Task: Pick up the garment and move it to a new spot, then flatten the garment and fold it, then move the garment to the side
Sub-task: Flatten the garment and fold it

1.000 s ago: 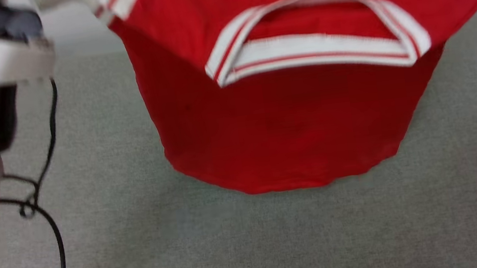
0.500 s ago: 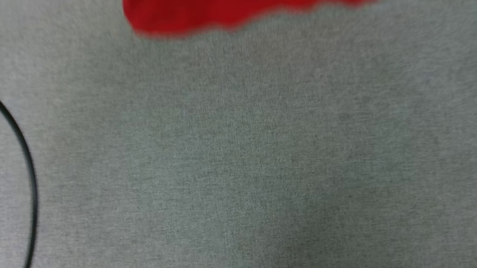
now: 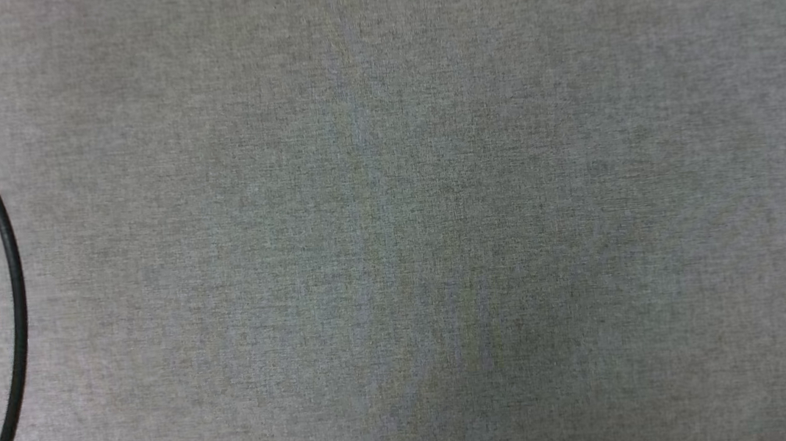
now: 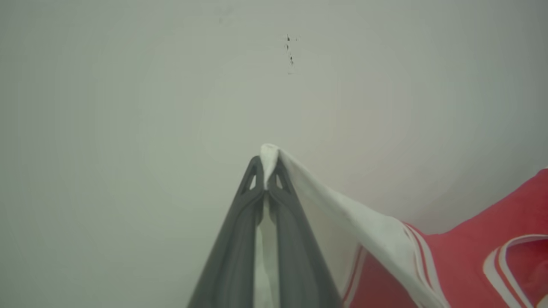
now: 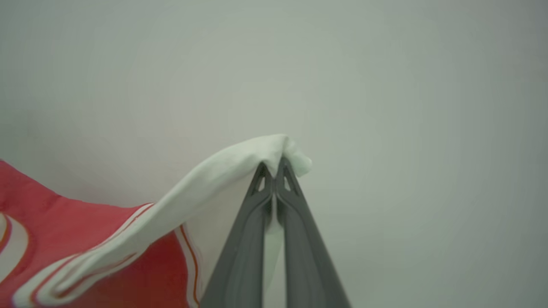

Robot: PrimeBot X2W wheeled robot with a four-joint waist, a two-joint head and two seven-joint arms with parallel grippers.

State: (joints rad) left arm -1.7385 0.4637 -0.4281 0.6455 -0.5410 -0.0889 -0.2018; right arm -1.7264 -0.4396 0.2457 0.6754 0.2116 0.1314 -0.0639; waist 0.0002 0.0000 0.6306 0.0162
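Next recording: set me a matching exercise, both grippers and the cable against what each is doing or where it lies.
1. left gripper
2. right gripper
3. black cable

A. curves down the head view's left edge
B. shut on a white sleeve of the red jersey, red cloth at its own view's left
C. shut on a white sleeve, red cloth at its own view's right

Pairs: 1-C, 2-B, 3-A
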